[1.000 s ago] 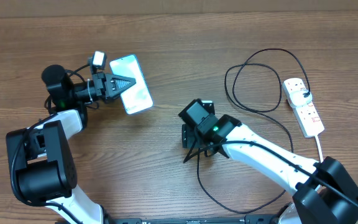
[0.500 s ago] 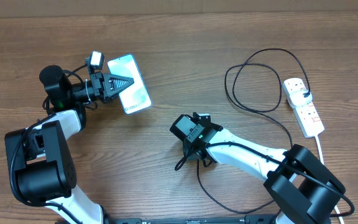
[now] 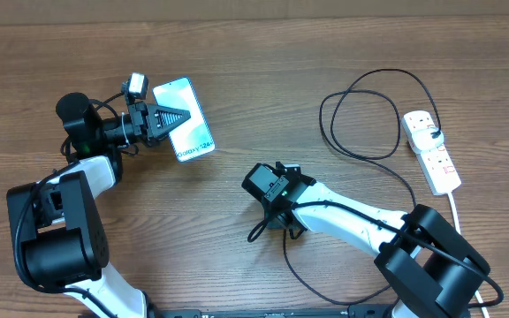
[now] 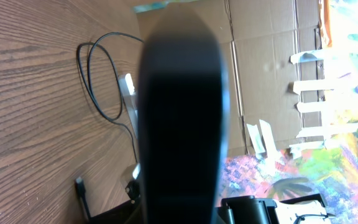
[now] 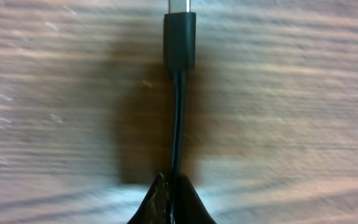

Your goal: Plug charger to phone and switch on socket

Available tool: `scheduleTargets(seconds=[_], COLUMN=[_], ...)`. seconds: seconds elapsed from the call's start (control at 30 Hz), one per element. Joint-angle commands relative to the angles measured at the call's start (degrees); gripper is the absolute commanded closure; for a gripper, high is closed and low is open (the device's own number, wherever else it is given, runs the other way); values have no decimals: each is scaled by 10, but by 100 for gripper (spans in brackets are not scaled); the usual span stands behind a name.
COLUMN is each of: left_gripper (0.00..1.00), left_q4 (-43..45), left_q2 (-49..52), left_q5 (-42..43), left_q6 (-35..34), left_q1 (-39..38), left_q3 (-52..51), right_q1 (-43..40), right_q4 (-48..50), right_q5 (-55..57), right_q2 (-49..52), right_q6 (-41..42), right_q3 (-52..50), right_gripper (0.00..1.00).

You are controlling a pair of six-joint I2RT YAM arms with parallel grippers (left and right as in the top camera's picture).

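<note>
On the left of the wooden table (image 3: 263, 62), the left gripper (image 3: 177, 118) has its jaws closed on the long left edge of the phone (image 3: 198, 134). The phone looks tilted, with its light screen up and its lettered end nearest the table's front edge; I cannot tell whether any part of it touches the wood. In the left wrist view a blurred dark shape fills the middle and hides most of what lies beyond. Around it show a loop of black cable, wood grain and cardboard (image 4: 260, 62) walls.

At mid-table, well apart from the phone, the right gripper (image 5: 171, 186) is pinched narrow on the charger (image 5: 178, 112), a little way behind its connector tip (image 5: 179, 37). The tip sticks out past the fingertips close over the wood and points toward the back left, roughly toward the phone. From the grip the cable runs toward the front edge, curves back to the right and makes a wide loop. It ends at a black plug (image 3: 428, 132) seated in the far end of the socket (image 3: 437, 159), which lies by the right edge. A white cord (image 3: 457, 210) leaves the socket's near end toward the front
</note>
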Motion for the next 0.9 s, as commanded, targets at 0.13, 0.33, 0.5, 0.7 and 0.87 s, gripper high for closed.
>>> scheduleTargets(seconds=[0.13, 0.33, 0.5, 0.7, 0.87], left_gripper=[96, 96, 96, 96, 96], left_q4=[3, 3, 20, 26, 26], left_q2=[-3, -3, -3, -3, -3], left_q5=[11, 8, 1, 0, 2], left_q6=[-32, -33, -31, -40, -55], left_q1=[0, 0, -15, -35, -53], left_q3=[13, 13, 13, 13, 13], right_q1=[-13, -12, -12, -12, -12], right_q4=[-86, -87, -84, -27, 10], right_q5=[-76, -245, -328, -427, -393], right_q2=[-16, -106, -156, -160, -160], right_q6=[-72, -134, -160, -196, -196], right_q3=[72, 104, 104, 104, 104], right_gripper=[96, 96, 96, 96, 96])
